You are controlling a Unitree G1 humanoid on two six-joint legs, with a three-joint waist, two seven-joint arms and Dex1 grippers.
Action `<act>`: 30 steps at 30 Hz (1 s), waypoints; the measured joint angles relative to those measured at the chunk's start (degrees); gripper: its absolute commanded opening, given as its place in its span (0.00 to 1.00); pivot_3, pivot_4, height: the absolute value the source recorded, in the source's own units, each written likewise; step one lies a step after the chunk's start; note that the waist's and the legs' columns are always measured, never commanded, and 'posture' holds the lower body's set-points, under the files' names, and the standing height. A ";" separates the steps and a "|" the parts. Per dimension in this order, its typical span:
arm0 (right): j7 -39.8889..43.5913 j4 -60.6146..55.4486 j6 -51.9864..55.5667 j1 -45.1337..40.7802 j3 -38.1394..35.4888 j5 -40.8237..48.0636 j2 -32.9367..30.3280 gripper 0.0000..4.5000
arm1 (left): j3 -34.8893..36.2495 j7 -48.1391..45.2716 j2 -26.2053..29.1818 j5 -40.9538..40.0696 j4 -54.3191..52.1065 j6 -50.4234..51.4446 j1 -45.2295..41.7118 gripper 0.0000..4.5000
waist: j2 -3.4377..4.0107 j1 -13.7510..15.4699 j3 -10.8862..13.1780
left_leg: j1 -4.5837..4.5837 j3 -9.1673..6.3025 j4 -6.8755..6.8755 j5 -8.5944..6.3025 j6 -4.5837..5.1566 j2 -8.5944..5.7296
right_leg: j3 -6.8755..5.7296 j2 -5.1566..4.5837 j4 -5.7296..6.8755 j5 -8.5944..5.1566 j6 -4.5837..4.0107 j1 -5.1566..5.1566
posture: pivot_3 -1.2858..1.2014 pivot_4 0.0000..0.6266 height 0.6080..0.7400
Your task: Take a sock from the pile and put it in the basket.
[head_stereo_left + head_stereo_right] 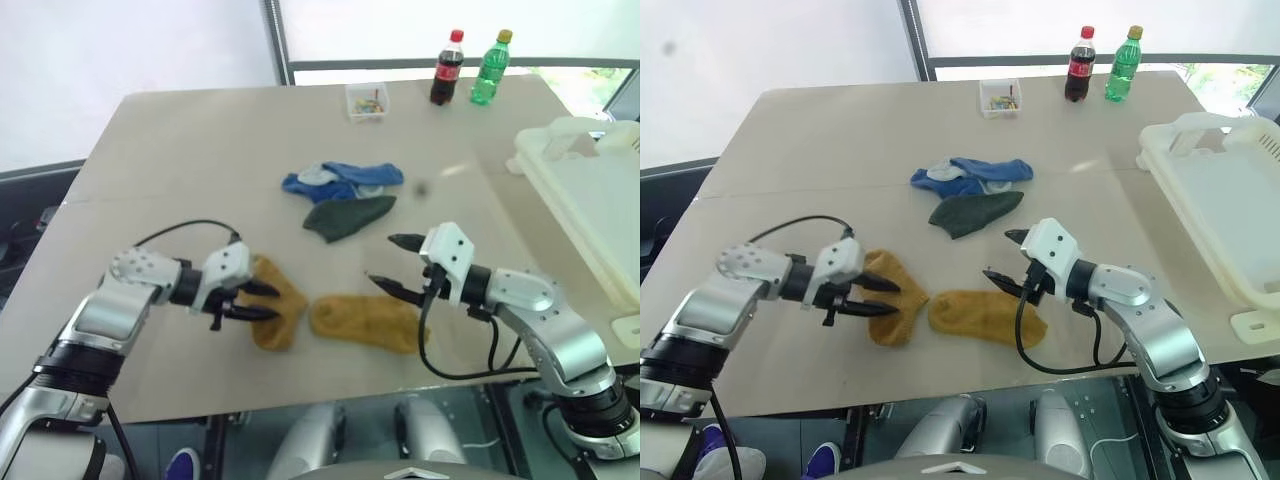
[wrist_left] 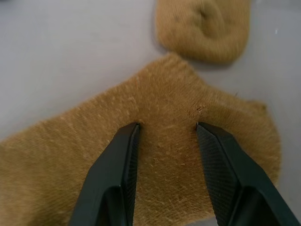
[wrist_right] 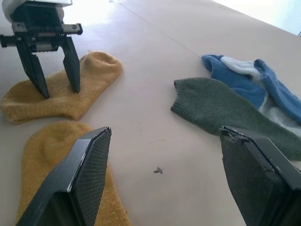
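The pile lies spread on the table: a blue sock (image 1: 345,181), a dark green sock (image 1: 348,217) just in front of it, and two mustard socks nearer me. My left gripper (image 1: 258,301) is open, and its fingertips (image 2: 129,134) rest on the left mustard sock (image 1: 282,310). The other mustard sock (image 1: 365,322) lies flat to its right. Above that sock's right end, my right gripper (image 1: 384,262) hangs wide open, holding nothing. The cream-white basket (image 1: 1230,200) stands at the table's right edge.
At the far edge of the table stand a small clear box of coloured bits (image 1: 367,101), a cola bottle (image 1: 447,68) and a green bottle (image 1: 491,67). Bare tabletop separates the socks from the basket.
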 measured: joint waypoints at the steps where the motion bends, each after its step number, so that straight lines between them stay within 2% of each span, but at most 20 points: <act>1: -0.15 -0.32 0.00 0.15 -0.14 0.06 -0.08 0.84 | -0.10 0.24 0.00 0.52 0.07 -0.96 0.01 0.45 | 0.01 0.03 0.00 | 0.00 0.01 0.00 0.00 0.00 0.00 | 0.01 -0.01 0.00 0.00 0.00 0.00 | 0.52 0.24 1.00; 5: -0.85 -1.41 0.11 1.18 -0.93 0.49 -0.74 0.84 | 0.02 4.98 -1.86 2.23 0.41 -0.01 -0.46 0.45 | 0.11 0.48 -0.06 | 0.10 0.01 0.00 -0.01 0.01 0.00 | 0.01 0.00 0.02 0.00 0.01 0.08 | 0.52 0.24 1.00; 13: -2.07 -1.95 0.64 2.40 -1.44 0.57 -1.41 0.84 | 7.91 28.63 -14.83 -2.04 -17.52 34.59 5.53 0.45 | 0.45 1.91 -0.33 | 0.59 0.01 0.14 -0.14 0.24 -0.01 | 0.01 -0.01 0.34 -0.01 0.06 0.48 | 0.52 0.24 1.00; 15: -2.07 -1.96 0.94 2.67 -1.44 0.65 -1.68 0.84 | 8.51 34.36 -18.81 -2.65 -21.93 40.64 6.31 0.45 | 0.47 2.47 -0.33 | 0.97 -0.03 0.09 -0.15 0.24 -0.01 | -0.04 -0.01 0.27 -0.04 0.08 0.90 | 0.52 0.24 1.00; 18: -2.01 -1.97 1.10 2.41 -1.37 1.12 -1.77 0.84 | 10.80 42.07 -25.01 -3.62 -26.26 48.74 6.53 0.45 | 0.47 2.89 -0.36 | 1.08 -0.14 0.11 -0.15 0.24 -0.01 | -0.17 -0.01 0.06 -0.04 0.09 1.15 | 0.52 0.24 1.00; 22: -1.83 -1.92 1.20 1.01 -1.22 1.25 -1.77 0.84 | 12.13 47.28 -27.87 -3.95 -27.33 52.47 5.79 0.45 | 0.48 2.88 -0.37 | 1.08 -0.14 0.11 -0.15 0.23 -0.01 | -0.17 -0.02 0.01 -0.02 0.10 1.18 | 0.52 0.24 1.00; 30: -0.50 0.95 1.10 -2.61 2.15 1.04 -1.03 0.84 | 13.42 52.19 -29.60 -5.39 -24.65 54.55 1.75 0.45 | 0.46 2.54 -0.36 | 1.04 -0.15 0.09 -0.14 0.20 0.02 | -0.18 0.01 -0.03 -0.02 0.09 1.13 | 0.52 0.24 1.00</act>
